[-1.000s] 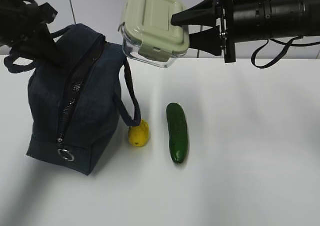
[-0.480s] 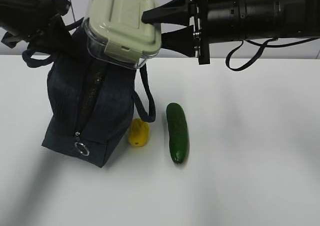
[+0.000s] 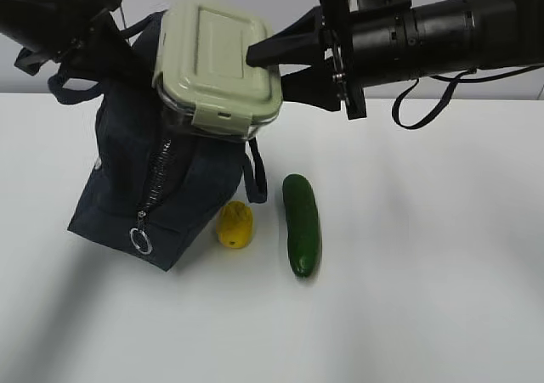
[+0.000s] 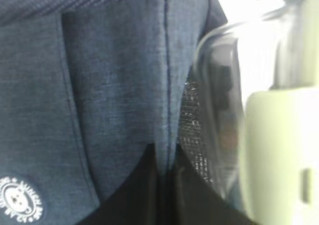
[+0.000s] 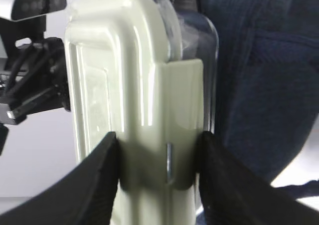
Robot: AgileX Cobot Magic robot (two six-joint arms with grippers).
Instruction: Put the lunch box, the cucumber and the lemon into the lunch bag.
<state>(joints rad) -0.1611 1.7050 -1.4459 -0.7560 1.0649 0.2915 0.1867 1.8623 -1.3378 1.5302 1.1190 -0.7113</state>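
Observation:
My right gripper (image 3: 274, 69) is shut on the lunch box (image 3: 219, 64), a clear container with a sage-green lid. It holds the box tilted at the top of the navy lunch bag (image 3: 123, 183). In the right wrist view the fingers (image 5: 107, 157) clamp the box (image 5: 134, 85) across lid and base. My left gripper (image 3: 106, 47) is shut on the bag's top edge (image 4: 124, 85), next to the mesh lining, and holds the bag tilted. The lemon (image 3: 235, 225) and the cucumber (image 3: 302, 223) lie on the table to the right of the bag.
The zipper's ring pull (image 3: 141, 240) hangs at the bag's near end. A loop handle (image 3: 255, 179) droops above the lemon. The round white logo (image 4: 20, 202) shows on the bag's side. The white table (image 3: 425, 273) extends to the right and front.
My right gripper has carried the lunch box leftward and down onto the bag's top. The left gripper has pulled the bag rightward and tilted it. Lemon and cucumber have not moved.

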